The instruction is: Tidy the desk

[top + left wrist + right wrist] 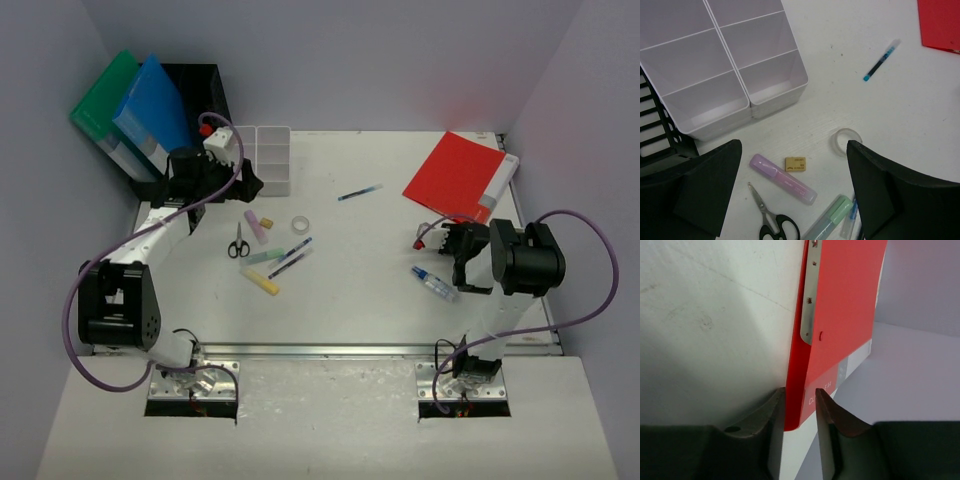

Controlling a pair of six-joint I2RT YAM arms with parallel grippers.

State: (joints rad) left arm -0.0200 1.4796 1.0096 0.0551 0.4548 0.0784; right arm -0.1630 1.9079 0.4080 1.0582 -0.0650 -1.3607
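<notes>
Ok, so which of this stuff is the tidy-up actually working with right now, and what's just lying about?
In use: desk, red folder between the right fingers, white tray beside the open left fingers.
Lying about: scissors, purple highlighter, eraser, tape roll, blue pen, small bottle, yellow highlighter.

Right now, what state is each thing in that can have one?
Red folder, not yet pinched at one corner.
Right gripper, closing on that folder.
Left gripper, open, empty.
Compartment tray, empty.
Scissors, closed.
Purple highlighter, capped.
</notes>
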